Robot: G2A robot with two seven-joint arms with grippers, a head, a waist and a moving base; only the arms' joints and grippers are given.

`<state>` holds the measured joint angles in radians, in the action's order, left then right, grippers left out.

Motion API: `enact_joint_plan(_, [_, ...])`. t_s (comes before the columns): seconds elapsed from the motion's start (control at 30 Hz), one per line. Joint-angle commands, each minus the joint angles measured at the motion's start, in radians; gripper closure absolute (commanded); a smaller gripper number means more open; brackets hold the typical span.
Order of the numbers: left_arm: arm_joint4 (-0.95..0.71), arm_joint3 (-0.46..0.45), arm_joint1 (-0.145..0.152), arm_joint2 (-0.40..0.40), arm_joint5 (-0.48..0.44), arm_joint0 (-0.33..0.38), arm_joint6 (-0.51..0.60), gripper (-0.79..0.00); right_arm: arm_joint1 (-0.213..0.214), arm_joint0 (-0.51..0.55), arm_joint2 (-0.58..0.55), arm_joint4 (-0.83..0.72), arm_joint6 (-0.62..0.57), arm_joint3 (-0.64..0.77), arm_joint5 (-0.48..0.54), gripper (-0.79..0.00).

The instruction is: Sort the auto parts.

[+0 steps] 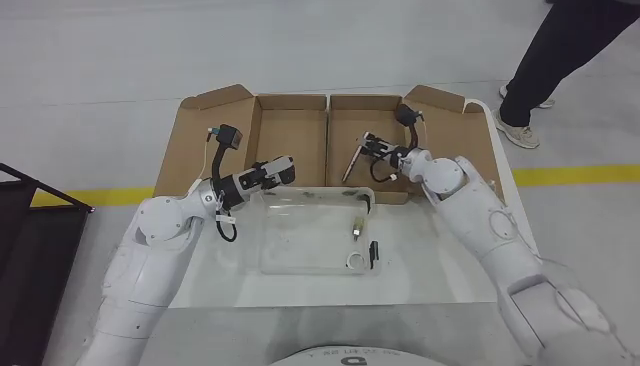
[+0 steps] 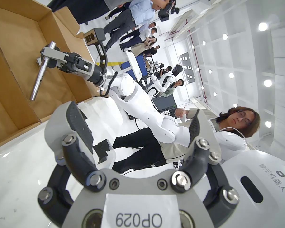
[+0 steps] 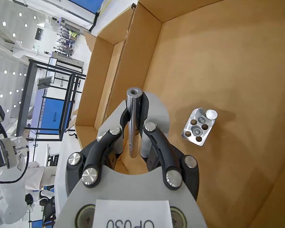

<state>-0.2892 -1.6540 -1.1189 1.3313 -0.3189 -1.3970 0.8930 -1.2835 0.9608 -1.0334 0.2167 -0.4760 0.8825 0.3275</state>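
My right gripper (image 3: 134,110) is shut on a slim, shiny metal rod (image 3: 132,124) with a threaded hole in its end. It holds the rod tilted over the right cardboard box (image 1: 365,103). From above, the rod (image 1: 350,166) slants down from the right gripper (image 1: 362,149) near the box's front left corner. A small metal bracket plate (image 3: 199,126) with several holes lies on the box floor (image 3: 228,60). My left gripper (image 1: 283,173) hangs open and holds nothing, in front of the left cardboard box (image 1: 290,131). The left wrist view shows its fingers (image 2: 78,124) spread wide, with the rod (image 2: 39,77) farther off.
A clear plastic tray (image 1: 300,241) sits on the white table in front of the boxes. It holds a small metal part (image 1: 357,229), a black part (image 1: 374,252) and a ring (image 1: 354,260). The box flaps stand up along the far side.
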Motion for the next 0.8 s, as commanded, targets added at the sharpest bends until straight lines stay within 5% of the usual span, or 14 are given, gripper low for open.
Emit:
enact_joint_plan(0.0, [0.000,0.000,0.000,0.000,0.000,0.000,0.000,-0.785,-0.003,-0.006,0.006,0.010,0.015,-0.014,-0.005,0.000])
enact_joint_plan(0.1, [0.000,0.000,0.000,0.000,0.000,0.000,0.000,-0.785,-0.006,-0.011,0.014,0.027,0.020,-0.027,-0.019,-0.012])
enact_joint_plan(0.27, [0.000,0.000,0.000,0.000,0.000,0.000,0.000,-0.785,-0.007,-0.001,0.007,0.040,0.060,-0.020,-0.016,-0.779])
enact_joint_plan(0.57, [0.000,0.000,0.000,0.000,0.000,0.000,0.000,-0.785,0.024,0.066,-0.091,0.046,0.112,0.111,0.022,-0.785])
enact_joint_plan(0.77, [0.000,0.000,0.000,0.000,0.000,0.000,0.000,-0.785,0.050,0.195,-0.203,-0.256,-0.056,0.297,0.224,-0.785])
